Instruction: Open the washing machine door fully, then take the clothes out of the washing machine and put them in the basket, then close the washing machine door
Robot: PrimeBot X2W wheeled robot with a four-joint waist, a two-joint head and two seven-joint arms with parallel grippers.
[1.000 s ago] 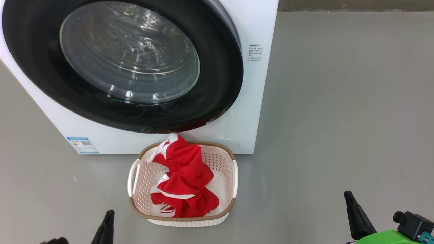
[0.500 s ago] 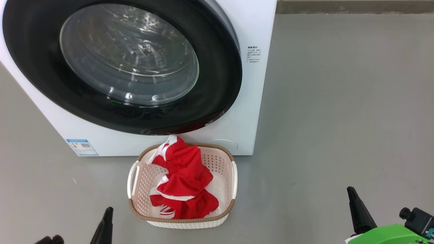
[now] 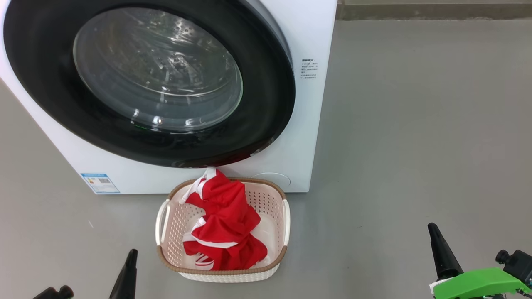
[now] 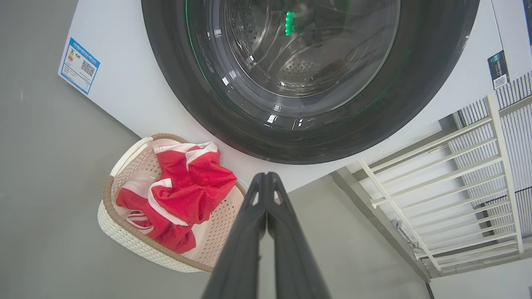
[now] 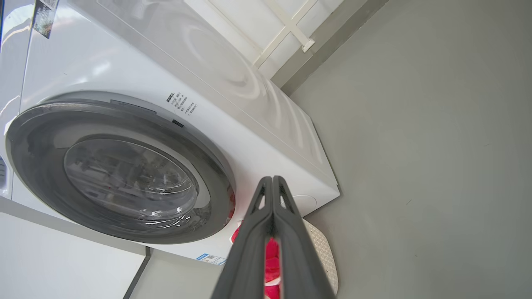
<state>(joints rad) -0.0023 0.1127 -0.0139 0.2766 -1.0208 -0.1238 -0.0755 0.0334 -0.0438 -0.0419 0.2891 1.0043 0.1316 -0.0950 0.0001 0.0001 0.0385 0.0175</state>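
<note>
Though the washing machine door (image 3: 149, 83) looks flush against the washing machine (image 3: 302, 133) in the head view, you cannot confirm its latch; unlatched, it could swing out. The clothes (image 3: 226, 224) sit heaped in the basket (image 3: 286, 216), white trim draped over its back rim, so a nudge may spill them. The blue label (image 3: 101, 182) carries a QR code, its text too small to read. From the left wrist, the left jaws are pressed together, empty. From the right wrist, the right jaws are likewise closed on nothing; the small print (image 5: 181, 103) beside the door is illegible.
</note>
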